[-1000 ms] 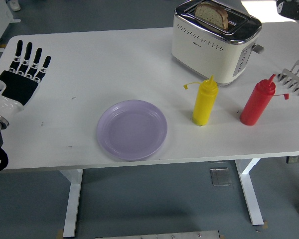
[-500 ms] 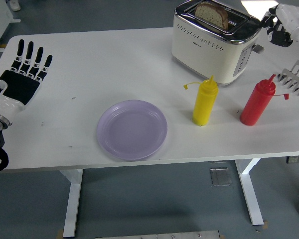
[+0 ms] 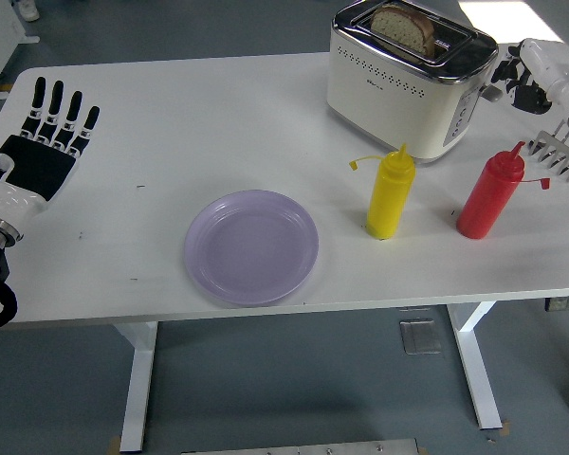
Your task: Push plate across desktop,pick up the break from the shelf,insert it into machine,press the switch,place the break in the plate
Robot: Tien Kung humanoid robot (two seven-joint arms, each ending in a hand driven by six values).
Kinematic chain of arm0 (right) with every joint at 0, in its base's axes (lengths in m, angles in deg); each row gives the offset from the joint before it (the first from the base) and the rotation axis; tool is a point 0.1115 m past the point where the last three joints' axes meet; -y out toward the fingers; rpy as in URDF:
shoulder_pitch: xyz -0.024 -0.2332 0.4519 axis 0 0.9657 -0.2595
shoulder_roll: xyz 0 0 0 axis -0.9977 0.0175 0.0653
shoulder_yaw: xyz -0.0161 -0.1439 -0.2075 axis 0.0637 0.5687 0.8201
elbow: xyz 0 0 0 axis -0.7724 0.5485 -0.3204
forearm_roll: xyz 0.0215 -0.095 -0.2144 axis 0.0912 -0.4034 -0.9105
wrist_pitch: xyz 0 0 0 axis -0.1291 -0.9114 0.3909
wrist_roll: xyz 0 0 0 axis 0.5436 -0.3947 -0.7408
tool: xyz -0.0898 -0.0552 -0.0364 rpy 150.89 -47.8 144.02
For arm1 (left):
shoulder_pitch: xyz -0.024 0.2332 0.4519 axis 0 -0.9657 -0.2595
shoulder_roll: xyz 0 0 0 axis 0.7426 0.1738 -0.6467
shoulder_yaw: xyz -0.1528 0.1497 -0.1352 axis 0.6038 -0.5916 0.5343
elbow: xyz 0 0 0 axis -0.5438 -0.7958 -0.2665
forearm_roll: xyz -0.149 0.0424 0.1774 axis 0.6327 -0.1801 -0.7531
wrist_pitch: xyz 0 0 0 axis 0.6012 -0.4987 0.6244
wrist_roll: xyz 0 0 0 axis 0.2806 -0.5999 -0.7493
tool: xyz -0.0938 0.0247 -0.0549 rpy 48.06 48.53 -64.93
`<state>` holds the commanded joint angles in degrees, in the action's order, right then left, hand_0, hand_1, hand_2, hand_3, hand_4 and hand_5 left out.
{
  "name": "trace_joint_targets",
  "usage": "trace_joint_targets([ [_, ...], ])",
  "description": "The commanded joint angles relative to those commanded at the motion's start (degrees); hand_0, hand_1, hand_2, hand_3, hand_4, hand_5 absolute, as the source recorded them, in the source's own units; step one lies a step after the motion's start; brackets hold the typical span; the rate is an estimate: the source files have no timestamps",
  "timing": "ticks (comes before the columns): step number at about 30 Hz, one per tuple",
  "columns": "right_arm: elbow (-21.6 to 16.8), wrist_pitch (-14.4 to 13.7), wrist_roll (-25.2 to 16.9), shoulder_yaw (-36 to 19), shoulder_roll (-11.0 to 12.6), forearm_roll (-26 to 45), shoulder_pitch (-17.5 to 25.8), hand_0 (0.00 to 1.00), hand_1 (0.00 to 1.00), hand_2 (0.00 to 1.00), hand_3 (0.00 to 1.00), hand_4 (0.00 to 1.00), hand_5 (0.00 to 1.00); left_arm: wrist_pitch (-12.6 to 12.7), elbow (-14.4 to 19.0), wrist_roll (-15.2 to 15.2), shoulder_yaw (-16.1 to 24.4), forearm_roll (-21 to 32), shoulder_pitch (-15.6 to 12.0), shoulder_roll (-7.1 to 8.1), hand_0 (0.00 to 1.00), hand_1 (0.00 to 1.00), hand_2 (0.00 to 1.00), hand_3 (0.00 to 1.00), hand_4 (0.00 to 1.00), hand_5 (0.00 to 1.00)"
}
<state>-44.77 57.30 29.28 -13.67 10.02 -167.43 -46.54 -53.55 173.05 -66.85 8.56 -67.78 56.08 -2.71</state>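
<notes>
Head view of a white desk (image 3: 171, 123) seen from the robot's side. A cream toaster (image 3: 408, 81) stands at the far right of the desk, and a slice of bread (image 3: 403, 28) sits upright in its top slot, its upper half showing above the chrome rim. The toaster's lever (image 3: 490, 92) projects from its right end. The right hand (image 3: 531, 76), white-backed with dark finger segments, enters from the right edge and hangs just beside that end of the toaster, level with the lever; its fingers are curled inward and hold nothing, and whether a fingertip touches the lever cannot be told. The bread lies to the left of this hand and slightly farther back, apart from it. Below the hand, at the right edge, stands a metal rack (image 3: 561, 152), only partly in view. A red squeeze bottle (image 3: 488, 194) stands in front of the rack, and a yellow squeeze bottle (image 3: 390, 194) stands to its left, in front of the toaster; both are upright with their caps hanging open at the nozzle. A pale purple plate (image 3: 251, 246) lies near the desk's front edge, left of the yellow bottle and well apart from both hands. The left hand (image 3: 43, 142) is held above the desk's left side, palm up, fingers straight and slightly spread, grasping nothing.
</notes>
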Motion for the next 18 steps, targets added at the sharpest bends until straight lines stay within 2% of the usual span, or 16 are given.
trace_joint_targets([
  [9,4.50,-2.11,-1.91,2.03,-1.12,0.93,-0.60,0.385,0.405,0.537,0.464,0.151,0.002,0.06,0.00,-0.17,-0.05,0.03,-0.01,0.00,0.827,0.758,0.710,0.718,0.785,0.998],
  [18,5.56,-2.77,-2.46,3.52,-1.94,1.16,-0.76,0.377,0.397,0.534,0.459,0.170,0.002,0.11,0.02,-0.22,-0.10,0.08,0.04,0.00,0.826,0.757,0.710,0.717,0.784,0.998],
])
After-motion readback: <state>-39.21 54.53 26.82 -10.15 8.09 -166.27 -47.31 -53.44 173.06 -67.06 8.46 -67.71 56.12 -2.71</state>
